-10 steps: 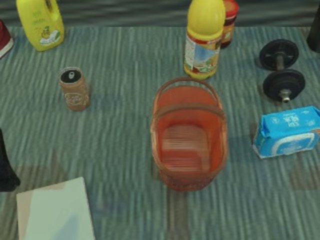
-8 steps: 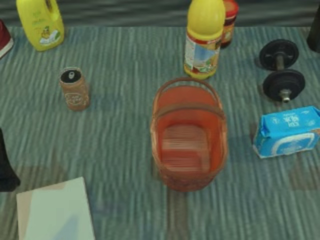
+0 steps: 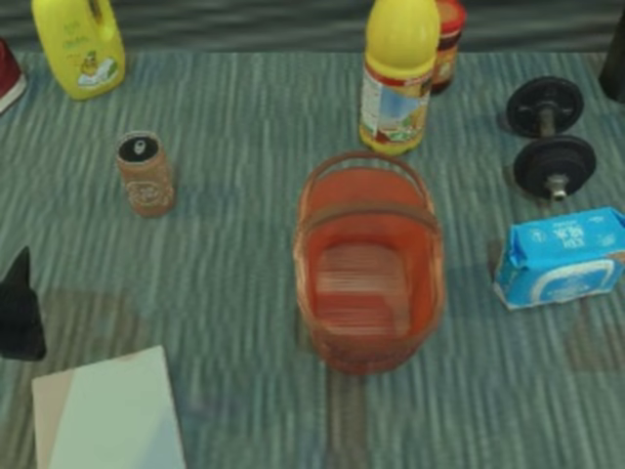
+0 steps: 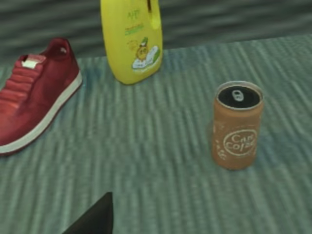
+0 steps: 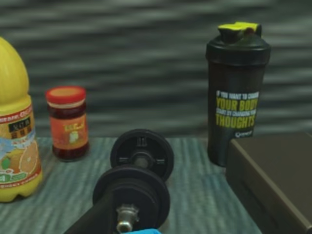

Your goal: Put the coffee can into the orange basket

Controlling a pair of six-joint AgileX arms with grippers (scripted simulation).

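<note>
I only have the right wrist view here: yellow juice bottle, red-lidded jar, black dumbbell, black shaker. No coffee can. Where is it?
Observer: The small tan-brown coffee can stands upright on the left part of the table, with bare cloth all round it.
Operator: And the basket, anything in it?
Observer: The oval orange woven basket sits mid-table, to the right of the can. Its inside is empty, and two thin brown handles arch over it.
Operator: Which arm is placed for the pick?
Observer: The left tool is at the table's left edge, in front of the can and apart from it. The right arm does not show in the top view.
</note>
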